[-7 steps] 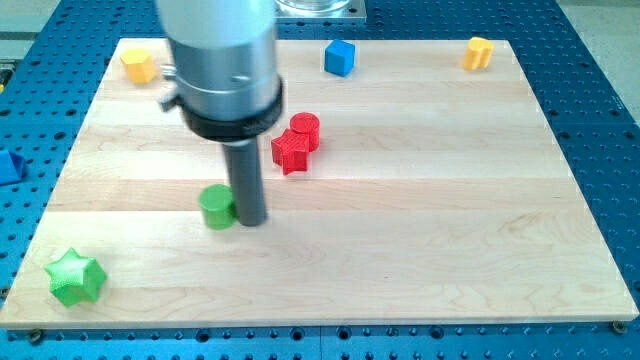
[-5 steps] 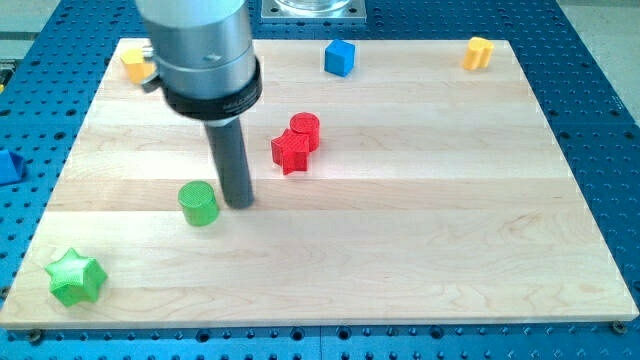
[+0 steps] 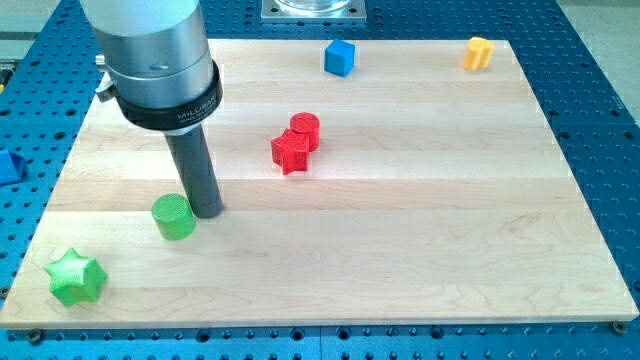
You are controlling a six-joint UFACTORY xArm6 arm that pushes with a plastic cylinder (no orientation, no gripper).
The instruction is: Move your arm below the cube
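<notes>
The blue cube (image 3: 339, 57) sits near the board's top edge, a little right of centre. My tip (image 3: 207, 212) rests on the wooden board (image 3: 420, 200) at the left, far below and left of the cube. The tip touches the right side of a green cylinder (image 3: 173, 217).
A red star (image 3: 290, 152) and a red cylinder (image 3: 305, 130) sit together mid-board. A green star (image 3: 74, 277) lies at the bottom left. A yellow block (image 3: 479, 52) sits at the top right. A blue piece (image 3: 9, 166) lies off the board at the left edge.
My tip has moved left across the board and pushed the green cylinder left with it. The arm now hides the yellow block at the top left.
</notes>
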